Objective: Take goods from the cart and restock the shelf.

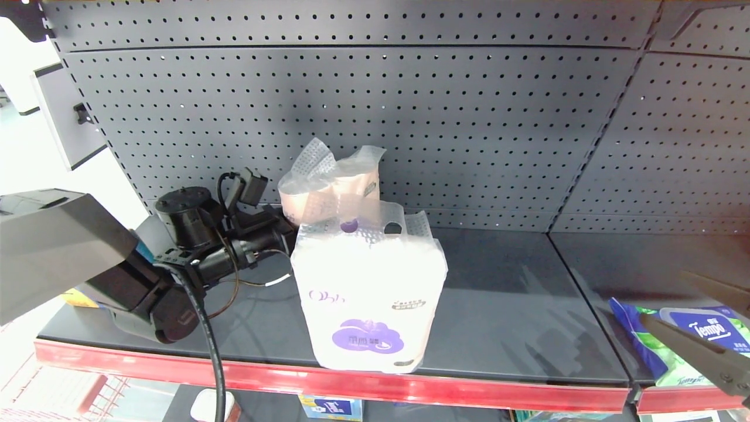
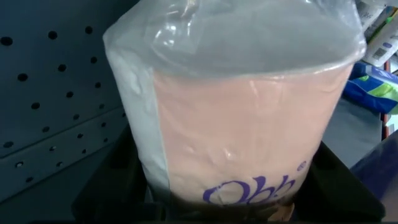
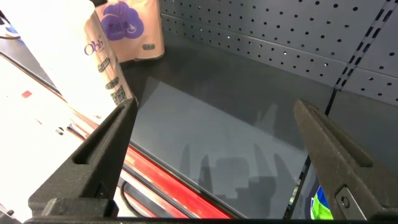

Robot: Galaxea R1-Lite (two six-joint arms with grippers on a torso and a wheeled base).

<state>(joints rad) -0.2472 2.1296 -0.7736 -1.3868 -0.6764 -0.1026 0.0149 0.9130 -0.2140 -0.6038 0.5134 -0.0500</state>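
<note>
Your left gripper [image 1: 287, 225] is clamped on the peach toilet-paper pack [image 1: 334, 187]: in the left wrist view its dark fingers [image 2: 339, 180] press against both sides of the wrapper. That pack stands upright on the shelf [image 1: 504, 305], close to the pegboard back panel [image 1: 410, 117], with its plastic handle flaps sticking up. Directly in front of it, touching or nearly so, the white toilet-paper pack [image 1: 366, 299] with purple print stands upright near the red front strip [image 1: 469, 392] of the shelf. Your right gripper [image 3: 214, 109] hangs over the front edge of the shelf, off to the right of both packs and well apart from them, with its fingers spread wide and nothing between them. Under it in the head view, in the neighbouring bay to the right, blue and green tissue packs [image 1: 662, 360] lie flat on the board.
</note>
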